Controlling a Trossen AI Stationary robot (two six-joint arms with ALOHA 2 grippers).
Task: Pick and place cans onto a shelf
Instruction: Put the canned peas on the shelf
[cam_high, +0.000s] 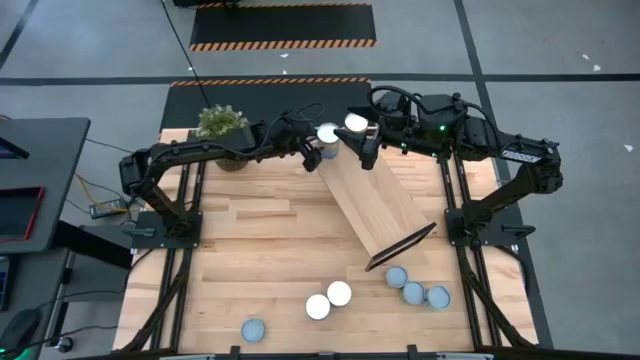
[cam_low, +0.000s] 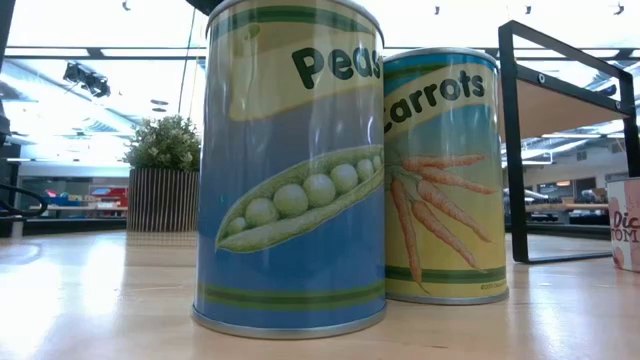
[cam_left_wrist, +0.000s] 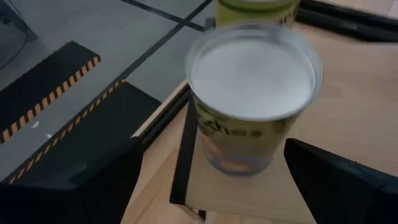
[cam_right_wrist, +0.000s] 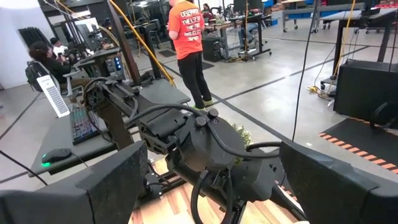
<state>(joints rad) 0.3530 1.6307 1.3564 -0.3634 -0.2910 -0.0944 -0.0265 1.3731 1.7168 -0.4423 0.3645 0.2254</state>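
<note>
While both arms crowd the far end of the shelf (cam_high: 375, 205), the left gripper (cam_high: 312, 153) hangs just over a white-topped can (cam_left_wrist: 252, 99) standing on the shelf's corner; its dark fingers (cam_left_wrist: 339, 180) are spread wide on either side of that can, not touching it; a second white-topped can (cam_high: 356, 122) stands right beside it at the same far end; the right gripper (cam_high: 368, 148) sits above that end too, fingers (cam_right_wrist: 115, 180) wide apart and holding nothing, looking across at the left arm; the shelf lies slantwise across the tabletop (cam_high: 250, 260), one black bracket (cam_high: 400, 246) at its near end; on the tabletop near that bracket, three silvery cans (cam_high: 413, 291) cluster together; two white-topped cans (cam_high: 329, 300) stand touching nearby, the peas can (cam_low: 290, 170) and carrots can (cam_low: 445, 175) in the low view; one more silvery can (cam_high: 253, 330) stands alone by the near edge; potted plant (cam_high: 222, 127) at the far left corner; in the room beyond, a person in an orange shirt (cam_right_wrist: 186, 37) stands
</note>
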